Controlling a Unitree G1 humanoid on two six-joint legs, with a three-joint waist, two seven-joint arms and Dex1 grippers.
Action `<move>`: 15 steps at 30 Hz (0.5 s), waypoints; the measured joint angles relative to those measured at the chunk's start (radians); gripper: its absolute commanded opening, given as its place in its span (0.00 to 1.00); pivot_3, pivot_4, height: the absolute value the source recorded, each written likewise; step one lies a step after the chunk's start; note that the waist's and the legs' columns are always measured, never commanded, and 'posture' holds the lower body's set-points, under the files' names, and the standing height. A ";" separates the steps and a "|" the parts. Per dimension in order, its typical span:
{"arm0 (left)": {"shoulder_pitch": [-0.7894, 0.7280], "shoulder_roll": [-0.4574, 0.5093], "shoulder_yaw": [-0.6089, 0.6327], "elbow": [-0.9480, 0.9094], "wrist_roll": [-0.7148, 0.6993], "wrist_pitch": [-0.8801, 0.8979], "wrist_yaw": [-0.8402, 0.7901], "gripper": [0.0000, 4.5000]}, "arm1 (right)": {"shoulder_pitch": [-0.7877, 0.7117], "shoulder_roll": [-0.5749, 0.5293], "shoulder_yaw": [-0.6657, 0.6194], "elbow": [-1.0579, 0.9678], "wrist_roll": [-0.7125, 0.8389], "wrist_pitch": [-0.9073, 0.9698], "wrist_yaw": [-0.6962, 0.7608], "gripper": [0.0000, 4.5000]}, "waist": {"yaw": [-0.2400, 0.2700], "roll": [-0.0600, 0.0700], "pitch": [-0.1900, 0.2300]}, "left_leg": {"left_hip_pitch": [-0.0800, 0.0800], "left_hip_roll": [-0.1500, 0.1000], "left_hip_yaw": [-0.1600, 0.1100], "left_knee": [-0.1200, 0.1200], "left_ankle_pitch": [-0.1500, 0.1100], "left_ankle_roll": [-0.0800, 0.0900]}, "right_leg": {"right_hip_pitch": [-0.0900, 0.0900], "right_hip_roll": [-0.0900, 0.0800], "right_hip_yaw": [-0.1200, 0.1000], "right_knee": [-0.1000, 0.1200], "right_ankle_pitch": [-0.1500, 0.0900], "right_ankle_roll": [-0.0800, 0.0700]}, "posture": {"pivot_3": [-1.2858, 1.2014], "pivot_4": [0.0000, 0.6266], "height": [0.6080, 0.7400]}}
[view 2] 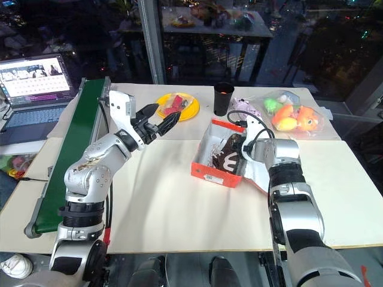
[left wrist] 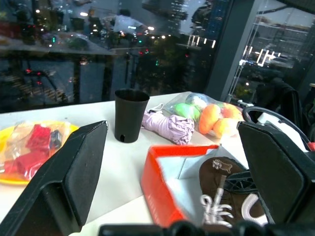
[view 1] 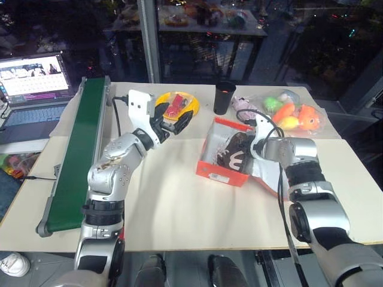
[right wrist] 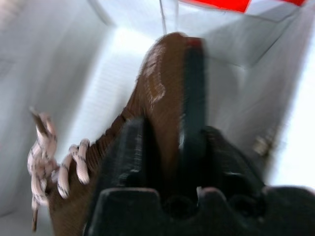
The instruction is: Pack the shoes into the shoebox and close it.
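Observation:
The red-orange shoebox (view 1: 222, 174) stands open on the table, right of centre, its white-lined lid (view 1: 266, 177) folded out to the right. A dark brown shoe (view 1: 230, 156) with white markings and laces lies inside it. My right gripper (view 1: 250, 146) reaches down into the box; in the right wrist view its fingers (right wrist: 194, 98) straddle the shoe (right wrist: 157, 69), with brown material pinched between them. My left gripper (view 2: 157, 119) hovers open and holds nothing above the table, left of the box and near the yellow plate. In the left wrist view the box (left wrist: 157, 182) and the shoe (left wrist: 221, 182) lie ahead.
A green conveyor belt (view 1: 78, 149) runs along the table's left side, with a laptop (view 1: 33, 78) beyond it. At the back sit a yellow plate (view 1: 192, 105) with bagged red items, a black cup (view 1: 224, 98), a purple bundle (view 1: 242, 106) and a bag of colourful toys (view 1: 293, 113).

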 measured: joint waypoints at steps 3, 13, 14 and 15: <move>0.008 -0.001 -0.001 -0.002 0.000 0.000 0.007 1.00 | -0.010 0.019 -0.004 0.013 -0.021 -0.001 0.003 0.89 | -0.002 0.000 0.000 | 0.000 0.000 0.000 0.000 0.000 0.000 | 0.000 0.000 0.000 0.001 0.000 0.000 | 0.52 0.24 0.97; 0.001 0.048 -0.002 0.015 0.079 0.021 0.080 1.00 | -0.047 0.069 -0.055 -0.292 -0.049 0.040 -0.065 0.99 | -0.007 0.000 0.000 | 0.000 0.000 0.000 0.000 0.000 0.000 | -0.001 0.000 0.000 0.002 0.000 0.000 | 0.52 0.24 0.97; -0.001 0.055 -0.001 0.021 0.092 0.021 0.092 1.00 | -0.047 0.071 -0.059 -0.324 -0.050 0.039 -0.071 0.99 | -0.006 0.000 0.000 | 0.000 0.000 0.000 0.000 0.000 0.000 | -0.001 0.000 0.000 0.002 0.000 0.000 | 0.52 0.24 0.97; -0.003 0.065 0.002 0.030 0.111 0.021 0.110 1.00 | -0.045 0.074 -0.059 -0.367 -0.050 0.036 -0.070 0.99 | -0.006 0.000 0.000 | 0.000 0.000 0.000 0.000 0.000 0.000 | -0.001 0.000 0.000 0.002 0.000 0.000 | 0.52 0.24 0.97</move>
